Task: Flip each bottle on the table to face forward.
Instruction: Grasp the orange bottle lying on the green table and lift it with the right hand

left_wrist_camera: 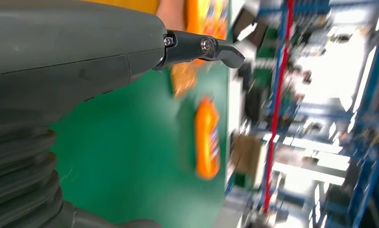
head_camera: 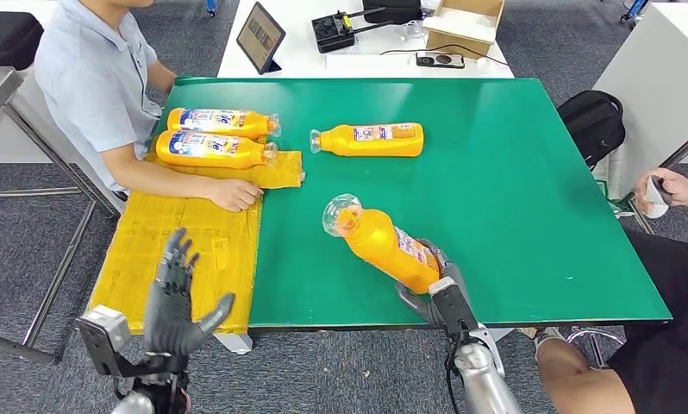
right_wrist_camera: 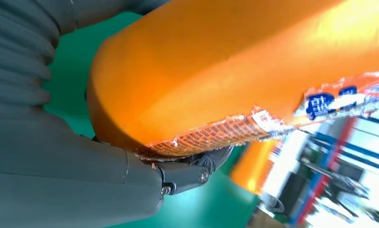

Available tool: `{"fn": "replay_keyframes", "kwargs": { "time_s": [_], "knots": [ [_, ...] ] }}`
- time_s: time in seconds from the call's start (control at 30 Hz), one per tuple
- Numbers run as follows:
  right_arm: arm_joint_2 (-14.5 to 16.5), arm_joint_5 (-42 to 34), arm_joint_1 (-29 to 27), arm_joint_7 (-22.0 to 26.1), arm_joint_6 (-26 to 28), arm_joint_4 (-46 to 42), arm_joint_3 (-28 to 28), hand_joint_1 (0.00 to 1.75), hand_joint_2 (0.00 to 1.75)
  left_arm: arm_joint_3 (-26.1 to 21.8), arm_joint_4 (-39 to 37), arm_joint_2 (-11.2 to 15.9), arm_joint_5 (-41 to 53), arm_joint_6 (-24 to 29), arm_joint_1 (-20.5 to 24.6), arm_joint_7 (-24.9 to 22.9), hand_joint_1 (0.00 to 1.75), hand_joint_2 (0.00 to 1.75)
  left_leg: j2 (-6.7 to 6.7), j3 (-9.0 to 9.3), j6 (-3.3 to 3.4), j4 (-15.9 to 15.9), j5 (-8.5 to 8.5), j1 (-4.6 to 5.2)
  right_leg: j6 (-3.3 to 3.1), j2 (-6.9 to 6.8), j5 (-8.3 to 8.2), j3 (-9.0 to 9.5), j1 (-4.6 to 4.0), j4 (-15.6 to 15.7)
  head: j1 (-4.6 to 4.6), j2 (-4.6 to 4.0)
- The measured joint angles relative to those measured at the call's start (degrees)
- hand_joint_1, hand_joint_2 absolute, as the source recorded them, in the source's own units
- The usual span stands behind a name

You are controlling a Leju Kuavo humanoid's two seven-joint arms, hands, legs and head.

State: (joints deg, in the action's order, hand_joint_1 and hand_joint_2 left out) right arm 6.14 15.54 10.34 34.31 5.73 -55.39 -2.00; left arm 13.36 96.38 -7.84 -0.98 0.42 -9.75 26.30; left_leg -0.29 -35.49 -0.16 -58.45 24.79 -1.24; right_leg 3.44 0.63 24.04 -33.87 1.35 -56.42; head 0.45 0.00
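Green table point(head_camera: 530, 216), bottle point(head_camera: 390, 246) in right hand point(head_camera: 434, 289)

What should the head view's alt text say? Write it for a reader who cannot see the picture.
The right robot hand grips the base of an orange bottle held above a green table, while the left robot hand hovers open over yellow cardboard. Three more orange bottles lie farther back, two beside a seated person.

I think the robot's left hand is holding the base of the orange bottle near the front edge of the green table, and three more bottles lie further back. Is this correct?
Not quite: the right hand grips the base of that orange bottle, as the head view shows. The left hand is open over the yellow mat, holding nothing. The rest stands: three more bottles lie further back on the green table.
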Motion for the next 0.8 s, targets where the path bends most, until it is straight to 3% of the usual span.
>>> {"fn": "replay_keyframes", "kwargs": {
  "time_s": [0.17, 0.33, 0.8],
  "knots": [
    [2.74, -3.1, -2.45, 0.95, -0.74, -6.67, -0.06, 1.75, 1.75, 5.4, -0.04, 0.8, 2.14, -2.7, -2.61, 0.32, 0.0, 1.75, 0.01, -0.06, -0.01, 0.0, 0.01, -0.01, 0.0, 0.0, 0.01, -0.08, -0.01, 0.0, -0.01, 0.0],
    [4.79, -3.55, -3.18, -0.32, -2.15, -9.03, 1.5, 1.75, 1.75, 8.86, -0.01, 1.16, 2.93, -1.86, -2.67, 2.57, 0.0, 1.75, 0.01, -0.05, -0.01, 0.0, -0.01, -0.02, -0.01, 0.0, 0.01, -0.08, -0.01, -0.01, 0.0, 0.0],
    [8.57, 2.33, -1.17, 1.54, 2.86, -3.29, 15.21, 1.75, 1.75, 12.71, 0.03, 0.84, 3.16, -2.02, 1.43, 3.19, 0.0, 1.75, 0.02, -0.06, -0.01, 0.01, -0.02, -0.02, -0.01, 0.0, 0.0, -0.08, -0.01, -0.02, 0.0, 0.0]
  ]
}}
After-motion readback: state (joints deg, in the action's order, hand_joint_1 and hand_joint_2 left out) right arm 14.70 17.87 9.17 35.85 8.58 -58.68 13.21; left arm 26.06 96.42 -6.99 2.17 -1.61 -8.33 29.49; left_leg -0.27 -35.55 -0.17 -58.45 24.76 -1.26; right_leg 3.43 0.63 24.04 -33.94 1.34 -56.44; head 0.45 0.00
